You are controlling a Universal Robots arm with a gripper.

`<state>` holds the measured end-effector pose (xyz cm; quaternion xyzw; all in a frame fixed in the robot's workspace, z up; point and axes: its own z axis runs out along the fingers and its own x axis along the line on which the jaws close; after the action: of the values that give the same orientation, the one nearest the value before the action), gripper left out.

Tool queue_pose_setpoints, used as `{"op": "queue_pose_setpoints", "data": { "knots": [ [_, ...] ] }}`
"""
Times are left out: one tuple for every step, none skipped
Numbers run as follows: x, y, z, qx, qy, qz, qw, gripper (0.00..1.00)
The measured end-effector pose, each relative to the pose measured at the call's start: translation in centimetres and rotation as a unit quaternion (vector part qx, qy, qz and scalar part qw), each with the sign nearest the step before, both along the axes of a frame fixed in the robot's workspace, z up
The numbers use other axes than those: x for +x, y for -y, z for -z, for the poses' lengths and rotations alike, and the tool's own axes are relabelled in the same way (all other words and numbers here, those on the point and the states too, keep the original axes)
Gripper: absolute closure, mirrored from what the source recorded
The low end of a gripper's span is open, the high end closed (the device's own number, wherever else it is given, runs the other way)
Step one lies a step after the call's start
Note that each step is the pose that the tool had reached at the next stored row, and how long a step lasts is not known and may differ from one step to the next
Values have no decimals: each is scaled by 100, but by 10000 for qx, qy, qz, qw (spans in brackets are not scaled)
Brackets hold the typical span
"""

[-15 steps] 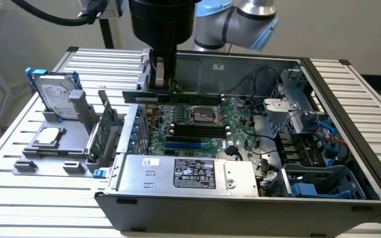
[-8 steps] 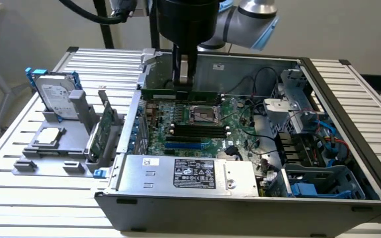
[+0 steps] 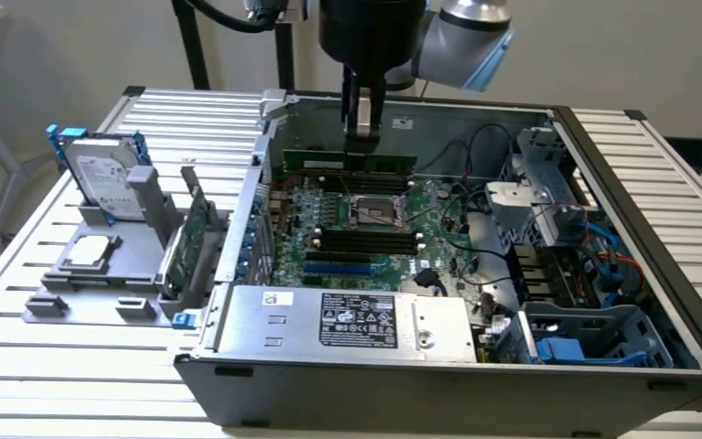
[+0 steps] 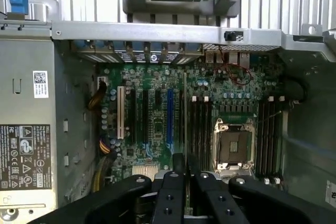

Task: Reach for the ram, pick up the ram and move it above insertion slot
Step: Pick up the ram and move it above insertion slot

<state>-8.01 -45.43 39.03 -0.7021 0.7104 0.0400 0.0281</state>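
Observation:
The ram (image 3: 382, 164) is a slim green stick held level above the far part of the motherboard (image 3: 339, 261) inside the open computer case. My gripper (image 3: 362, 137) comes straight down from above and is shut on the stick's top edge, near its middle. In the wrist view the ram (image 4: 185, 124) appears edge-on as a thin line running out from between my fingertips (image 4: 185, 174). It hangs over the board beside the black memory slots (image 4: 200, 129) next to the processor socket (image 4: 232, 148). More dark slots (image 3: 364, 240) lie on the near side of the socket (image 3: 373, 209).
A grey fixture (image 3: 95, 283) at the exterior view's left holds a silver hard drive (image 3: 105, 178) and a green expansion card (image 3: 187, 240). The power supply (image 3: 351, 320) fills the case's near side. Cables and a drive cage (image 3: 558, 210) crowd the exterior view's right.

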Motion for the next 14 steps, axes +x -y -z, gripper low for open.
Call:
{"op": "queue_pose_setpoints", "data": {
  "knots": [
    [15,-47,8,0,0,-1,10000,86],
    [28,-92,15,-1,0,-1,10000,86],
    [40,-138,24,-1,0,0,10000,86],
    [52,-182,33,-1,0,0,10000,86],
    [64,-226,44,-1,0,-1,10000,86],
    [76,-271,54,-1,0,0,10000,86],
    [88,-310,64,-1,0,-1,10000,86],
    [101,-349,75,-1,0,-1,10000,86],
    [114,-384,86,-1,0,-1,10000,86],
    [128,-416,96,-2,0,-1,10000,86],
    [143,-447,108,-1,0,-1,10000,86],
    [157,-473,117,-1,0,-1,10000,86],
    [171,-496,126,-2,-1,-1,10000,86],
    [186,-517,135,-2,-1,0,10000,86]
  ]
}}
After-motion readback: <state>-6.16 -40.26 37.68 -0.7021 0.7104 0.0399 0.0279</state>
